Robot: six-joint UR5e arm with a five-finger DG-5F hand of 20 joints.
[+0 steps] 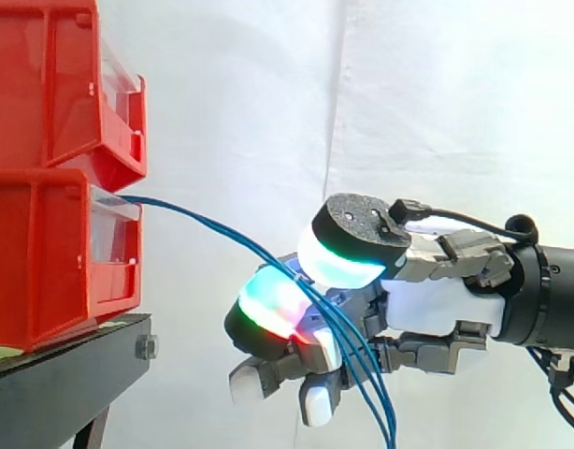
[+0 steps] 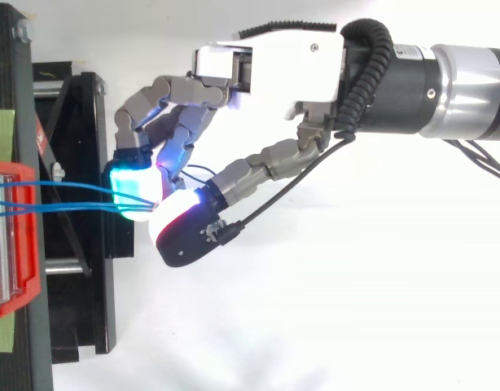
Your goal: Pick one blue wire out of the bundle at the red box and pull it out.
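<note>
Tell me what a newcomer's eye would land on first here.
First the hand, at the right of the side view, with its glowing pads pinched together on the blue wires. The wires run from the lower of two stacked red bins at the left across to the pads, then droop below the hand. The bins sit on a black stand.

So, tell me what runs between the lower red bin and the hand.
Only the blue wires span that gap in the side view, from the lower red bin to the hand, whose fingers pinch them.
</note>
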